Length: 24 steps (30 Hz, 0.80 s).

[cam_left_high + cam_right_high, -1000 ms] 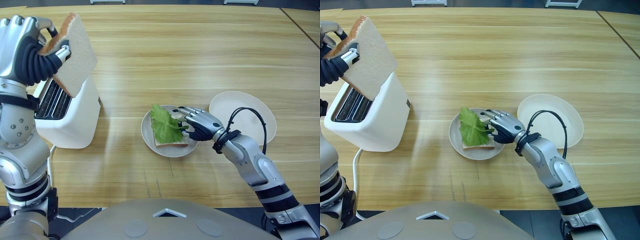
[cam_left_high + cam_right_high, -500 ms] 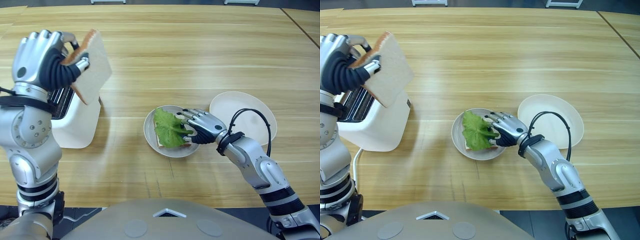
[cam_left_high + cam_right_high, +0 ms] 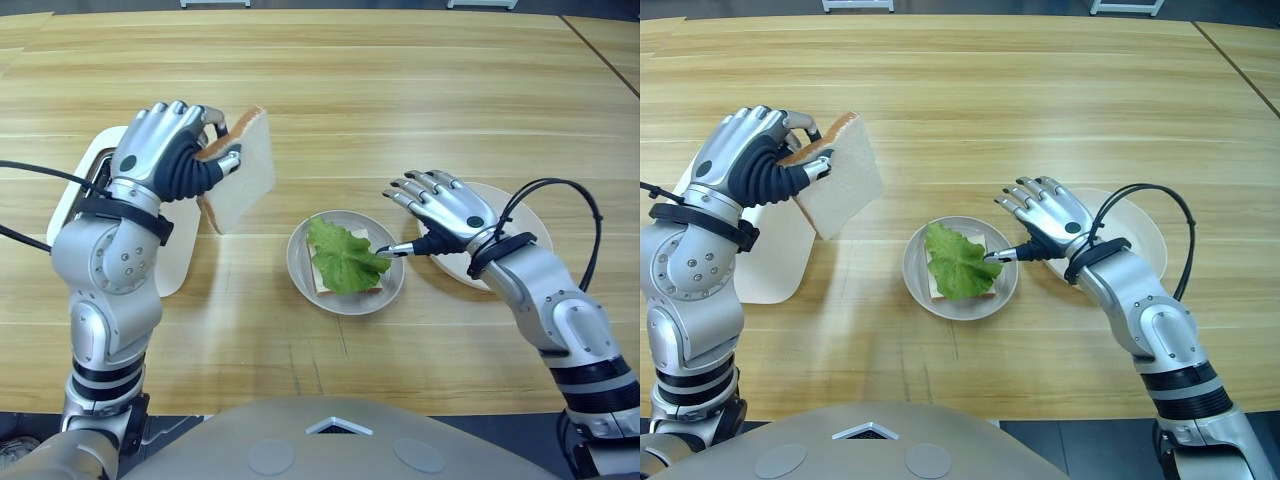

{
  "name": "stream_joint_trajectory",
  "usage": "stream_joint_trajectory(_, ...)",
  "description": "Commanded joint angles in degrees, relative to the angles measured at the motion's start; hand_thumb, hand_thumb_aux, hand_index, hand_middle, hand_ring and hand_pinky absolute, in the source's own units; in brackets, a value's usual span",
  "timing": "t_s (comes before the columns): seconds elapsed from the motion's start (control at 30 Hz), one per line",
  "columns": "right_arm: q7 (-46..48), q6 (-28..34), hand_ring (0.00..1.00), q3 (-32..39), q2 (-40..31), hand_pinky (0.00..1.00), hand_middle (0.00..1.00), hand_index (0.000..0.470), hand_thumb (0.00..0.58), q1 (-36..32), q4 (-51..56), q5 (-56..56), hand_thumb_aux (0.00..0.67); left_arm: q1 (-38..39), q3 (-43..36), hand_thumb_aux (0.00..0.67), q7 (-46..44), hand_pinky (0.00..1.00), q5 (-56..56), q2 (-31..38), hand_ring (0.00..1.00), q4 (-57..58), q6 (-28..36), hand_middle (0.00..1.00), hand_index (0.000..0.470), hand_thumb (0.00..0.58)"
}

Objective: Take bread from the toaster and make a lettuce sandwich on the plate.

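Left of the round grey plate (image 3: pixel 340 306), left robot hand (image 3: pixel 165 160) clasps a pale bread slice (image 3: pixel 245 180); right robot hand (image 3: pixel 445 205) spread open.

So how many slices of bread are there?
2. One bread slice in the left hand; the other slice on the plate under the lettuce. The toaster may hide more.

Silver-grey arms with rounded joint housings and black bands; left hand (image 3: pixel 165 150) has a silver back, silver fingers and a black ribbed thumb base; right hand (image 3: pixel 445 205) matches; a black cable (image 3: pixel 565 181) loops off its wrist; small screws dot the left forearm housing (image 3: pixel 105 262).
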Motion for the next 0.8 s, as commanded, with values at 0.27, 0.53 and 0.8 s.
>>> stream_joint_trajectory(0.27, 5.2, -9.12, 0.0, -14.63, -0.03, 0.0, 0.0, 0.0, 0.0, 5.65, -5.29, 36.94, 0.0, -0.03, -10.33, 0.67, -2.37, 1.0, -18.0, -12.42, 1.0, 13.71, 3.43, 1.0, 0.47, 0.58)
stream_joint_trajectory(0.53, 19.93, -9.63, 0.0, -10.81, -0.89, 0.0, 0.0, 0.0, 0.0, 15.96, -14.7, 56.74, 0.0, -3.27, -9.87, 0.67, -3.17, 1.0, -36.64, -15.08, 1.0, 26.61, 3.65, 1.0, 0.47, 0.58)
stream_joint_trajectory(0.8, 23.2, -12.1, 0.0, -9.97, -0.87, 0.0, 0.0, 0.0, 0.0, 18.31, -11.89, 51.75, 0.0, -9.06, -14.35, 0.67, 1.01, 1.0, -37.35, -13.58, 1.0, 37.5, -2.43, 1.0, 0.47, 0.58)
